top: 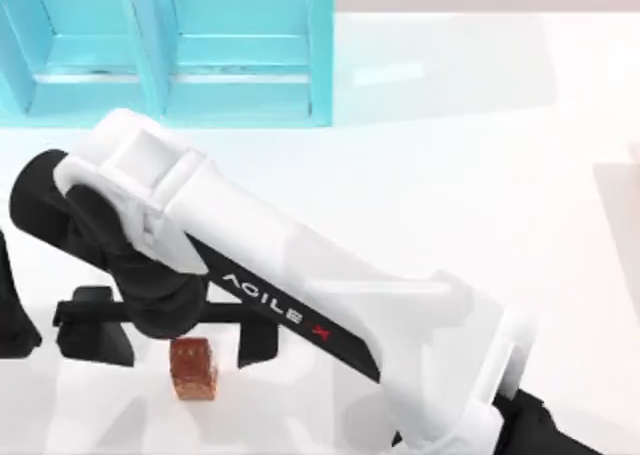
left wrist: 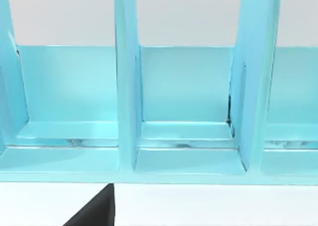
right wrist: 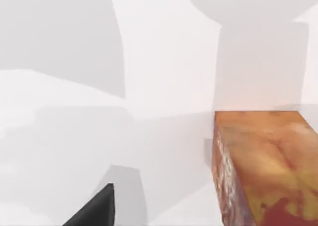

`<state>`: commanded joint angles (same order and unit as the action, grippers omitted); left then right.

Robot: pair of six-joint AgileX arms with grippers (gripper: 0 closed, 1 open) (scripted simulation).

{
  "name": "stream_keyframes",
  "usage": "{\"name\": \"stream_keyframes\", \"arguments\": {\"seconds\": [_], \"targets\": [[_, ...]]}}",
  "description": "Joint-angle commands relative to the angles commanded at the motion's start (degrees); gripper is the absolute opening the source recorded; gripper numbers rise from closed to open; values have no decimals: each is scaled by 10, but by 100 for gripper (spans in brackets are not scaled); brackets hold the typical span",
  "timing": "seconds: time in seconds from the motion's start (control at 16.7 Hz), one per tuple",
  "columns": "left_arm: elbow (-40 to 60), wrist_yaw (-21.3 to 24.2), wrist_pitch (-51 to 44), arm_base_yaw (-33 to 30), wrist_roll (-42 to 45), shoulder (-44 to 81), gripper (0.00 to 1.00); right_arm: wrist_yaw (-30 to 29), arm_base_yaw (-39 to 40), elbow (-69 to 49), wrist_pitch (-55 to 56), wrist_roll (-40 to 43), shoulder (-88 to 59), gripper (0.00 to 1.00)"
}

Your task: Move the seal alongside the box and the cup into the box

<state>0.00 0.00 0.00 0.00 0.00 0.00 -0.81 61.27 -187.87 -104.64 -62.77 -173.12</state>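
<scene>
The seal (top: 193, 368), a mottled reddish-brown block, stands on the white table near the front left. My right arm reaches across from the front right, and its gripper (top: 177, 337) hangs open over the seal, one black finger (top: 95, 337) on each side and well apart from it. In the right wrist view the seal (right wrist: 263, 169) looms close beside one dark fingertip (right wrist: 94, 210). The light blue box (top: 170, 50) with its upright dividers stands at the back left, and its compartments (left wrist: 186, 136) face the left wrist camera. The cup is out of view.
My left arm (top: 12, 315) is parked at the table's left edge, close to the right gripper's outer finger. The right arm's white link (top: 330, 295) crosses the front middle. White table (top: 480, 155) stretches to the right of the box.
</scene>
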Motion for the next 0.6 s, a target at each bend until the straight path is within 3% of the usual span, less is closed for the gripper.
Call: {"name": "stream_keyframes", "arguments": {"seconds": [0.24,0.6], "targets": [[0,0,0,0,0,0,100,-1,-1,-108,-28,1,-80,100],[0,0,0,0,0,0,100,-2,-1,-126,-32,1,-95,100]]}}
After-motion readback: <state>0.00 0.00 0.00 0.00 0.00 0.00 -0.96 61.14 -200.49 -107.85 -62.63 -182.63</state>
